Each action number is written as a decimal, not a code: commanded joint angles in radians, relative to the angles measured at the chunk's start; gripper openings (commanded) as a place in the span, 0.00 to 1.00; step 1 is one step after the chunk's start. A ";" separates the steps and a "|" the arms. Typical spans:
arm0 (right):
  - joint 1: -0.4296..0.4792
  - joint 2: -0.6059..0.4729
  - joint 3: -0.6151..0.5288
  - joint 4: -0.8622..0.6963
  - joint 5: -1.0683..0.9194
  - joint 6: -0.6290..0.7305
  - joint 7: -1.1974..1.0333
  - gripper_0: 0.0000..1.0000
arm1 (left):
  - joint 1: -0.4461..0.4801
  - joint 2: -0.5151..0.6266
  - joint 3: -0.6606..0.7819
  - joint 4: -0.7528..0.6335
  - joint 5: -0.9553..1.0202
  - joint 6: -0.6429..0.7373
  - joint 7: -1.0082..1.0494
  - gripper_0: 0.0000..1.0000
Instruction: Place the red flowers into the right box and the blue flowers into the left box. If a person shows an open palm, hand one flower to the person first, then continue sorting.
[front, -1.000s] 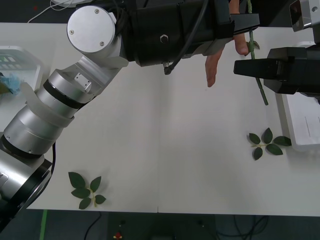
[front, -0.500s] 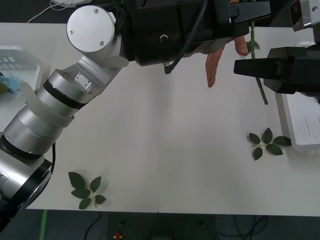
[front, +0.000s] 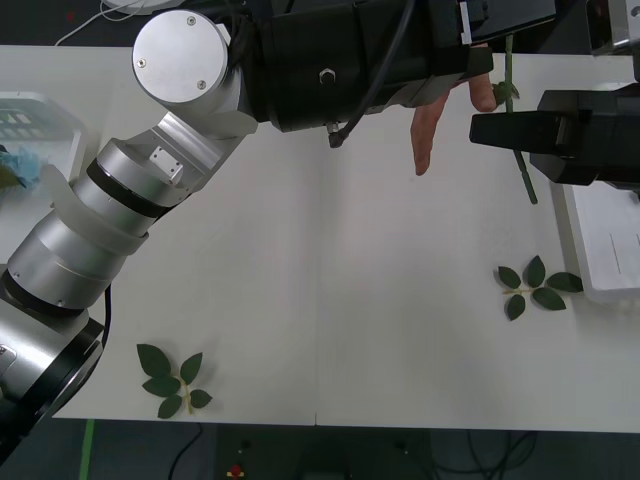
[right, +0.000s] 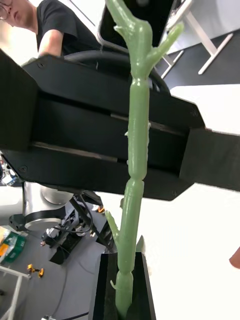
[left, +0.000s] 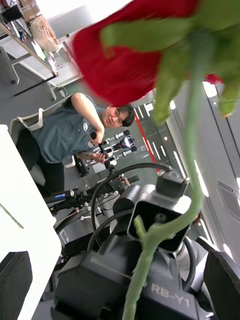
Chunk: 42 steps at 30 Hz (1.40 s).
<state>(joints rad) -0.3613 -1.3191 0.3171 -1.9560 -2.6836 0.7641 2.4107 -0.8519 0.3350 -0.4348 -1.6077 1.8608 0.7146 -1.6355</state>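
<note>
1. Green stem (front: 519, 165) of the rose (left: 135, 55) runs upright past the right gripper (right: 125, 287); I see that gripper pinching its lower end.
2. The hand (front: 432, 122) lies just left of the stem, palm open, under my left arm.
3. Left gripper (front: 505, 15) sits spread near the stem's top; I judge the left arm the one that just passed it across.
4. The right box (front: 600, 250) waits beneath the right arm.

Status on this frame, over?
Right gripper shut on rose stem. Left gripper open near the bloom. Person's hand held out beside the stem.
</note>
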 joint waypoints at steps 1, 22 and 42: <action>-0.031 -0.032 -0.061 0.022 0.013 -0.006 0.131 0.00 | -0.047 -0.019 -0.005 -0.011 0.018 -0.014 -0.081 1.00; -0.047 -0.025 -0.067 0.269 0.002 -0.011 0.295 0.00 | -0.044 -0.019 -0.005 -0.011 0.032 -0.014 -0.104 1.00; -0.212 0.162 -0.062 0.402 0.340 -0.124 0.295 0.00 | -0.044 -0.018 -0.005 -0.011 0.043 -0.012 -0.116 1.00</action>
<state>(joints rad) -0.5220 -1.1891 0.2797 -1.5532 -2.3836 0.6717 2.6898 -0.8519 0.3350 -0.4348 -1.6073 1.8909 0.7134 -1.6750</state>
